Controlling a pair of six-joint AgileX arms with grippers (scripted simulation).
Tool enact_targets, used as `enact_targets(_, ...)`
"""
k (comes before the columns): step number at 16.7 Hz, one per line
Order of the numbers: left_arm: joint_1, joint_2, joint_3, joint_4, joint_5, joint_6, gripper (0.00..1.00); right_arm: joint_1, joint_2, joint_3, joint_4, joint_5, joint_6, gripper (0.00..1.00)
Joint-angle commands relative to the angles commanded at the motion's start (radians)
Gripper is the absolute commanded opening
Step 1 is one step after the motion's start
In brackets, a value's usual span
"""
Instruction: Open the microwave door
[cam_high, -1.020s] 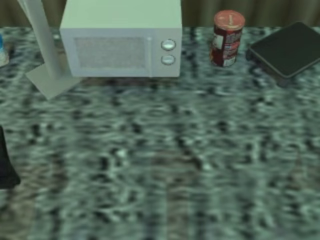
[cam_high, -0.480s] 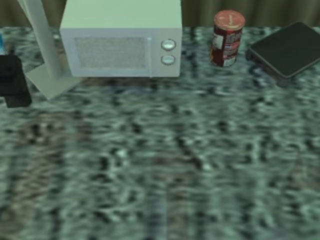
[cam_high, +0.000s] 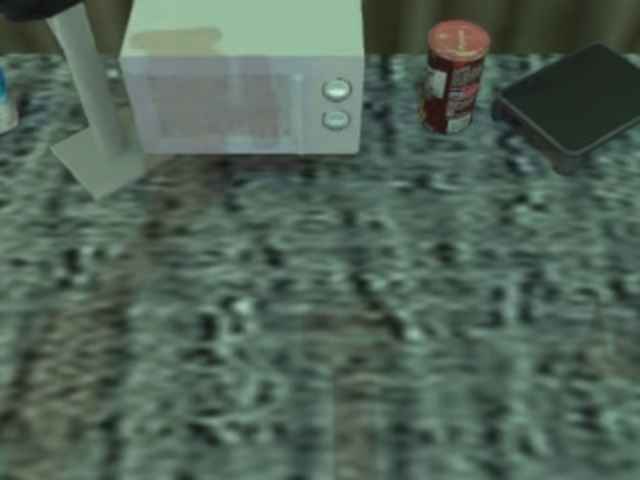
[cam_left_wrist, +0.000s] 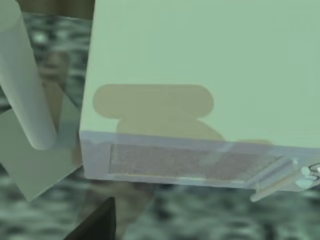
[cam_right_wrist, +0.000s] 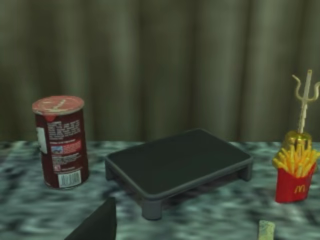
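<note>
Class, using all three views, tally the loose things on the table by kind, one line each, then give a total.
Microwave: 1
Red can: 1
Flat dark slab: 1
White stand with a post: 1
Box of fries: 1
Gold trident ornament: 1
White-and-blue item: 1
Pale yellowish item: 1
Total: 8

The mottled table (cam_high: 330, 330) bears the microwave (cam_high: 245, 75), red can (cam_high: 455, 78), dark slab (cam_high: 575, 100).

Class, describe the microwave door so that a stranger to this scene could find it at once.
Start at the microwave, the pale boxy oven at the table's far edge, left of the red can. Its front has two parts. The microwave door is the wide shut panel with a speckled mesh window, unlike the narrow strip beside it, which carries two round knobs.
</note>
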Motion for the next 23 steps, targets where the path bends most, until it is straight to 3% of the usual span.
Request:
enact_targets(5, -0.103, 0.400, 0.388, -0.206, -0.051, -0.091, 1.00, 0.000, 0.000, 0.000, 0.000, 0.000, 0.000, 1.00)
enact_targets(10, -0.152, 0.578, 0.542, -0.314, -0.076, -0.130, 1.00, 0.000, 0.000, 0.000, 0.000, 0.000, 0.000, 1.00)
enact_targets(17, -0.146, 0.595, 0.538, -0.298, -0.073, -0.125, 1.00, 0.000, 0.000, 0.000, 0.000, 0.000, 0.000, 1.00)
enact_targets(23, -0.109, 0.705, 0.490, -0.125, -0.055, -0.089, 1.00, 0.000, 0.000, 0.000, 0.000, 0.000, 0.000, 1.00)
